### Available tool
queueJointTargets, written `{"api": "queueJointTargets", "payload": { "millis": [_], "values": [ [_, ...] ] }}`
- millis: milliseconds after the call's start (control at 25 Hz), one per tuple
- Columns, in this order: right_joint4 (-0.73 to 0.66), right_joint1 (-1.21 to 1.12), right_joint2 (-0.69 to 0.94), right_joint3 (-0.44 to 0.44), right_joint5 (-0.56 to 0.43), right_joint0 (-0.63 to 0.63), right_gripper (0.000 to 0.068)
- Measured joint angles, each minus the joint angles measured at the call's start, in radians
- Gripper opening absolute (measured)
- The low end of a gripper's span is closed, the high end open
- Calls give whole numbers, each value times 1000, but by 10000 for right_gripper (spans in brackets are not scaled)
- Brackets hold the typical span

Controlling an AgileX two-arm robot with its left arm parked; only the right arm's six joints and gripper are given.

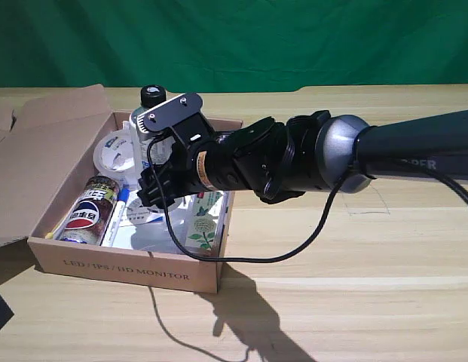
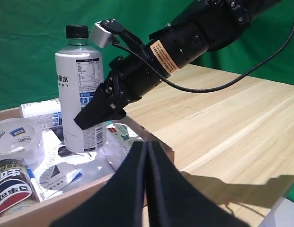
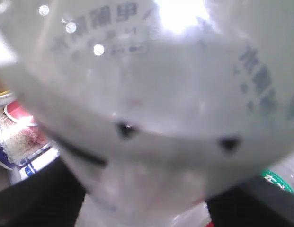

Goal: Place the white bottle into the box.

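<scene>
White bottle [image 2: 80,94] upright in box [image 1: 120,269]

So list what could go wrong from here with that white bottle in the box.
1. The tall silvery-white plastic bottle with black cap stands upright in the crowded brown cardboard box; it could topple as the black claw lets go or pulls back.
2. It may fall onto the clear tape roll or the Pepsi can beside it.
</scene>
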Motion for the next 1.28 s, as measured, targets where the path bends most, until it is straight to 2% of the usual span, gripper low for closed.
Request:
{"api": "queueJointTargets", "payload": {
  "millis": [120, 240, 280, 520, 600, 720, 840, 880, 960, 1080, 1280],
  "values": [
    [-8, 0, 0, 0, 49, 0, 539],
    [-5, -7, 0, 0, 67, 0, 657],
    [-1, -13, 0, 0, 68, 0, 668],
    [73, -100, 0, 0, 60, 0, 680],
    [140, -167, 0, 0, 49, 0, 659],
    [286, -288, 0, 4, 0, 0, 538],
    [374, -399, 8, 9, -68, -25, 307],
    [382, -454, 26, 10, -81, -50, 192],
    [378, -542, 81, 19, -87, -110, 60],
    [343, -673, 213, 44, -88, -201, 13],
    [274, -947, 494, 45, -99, -296, 4]
  ]
}}
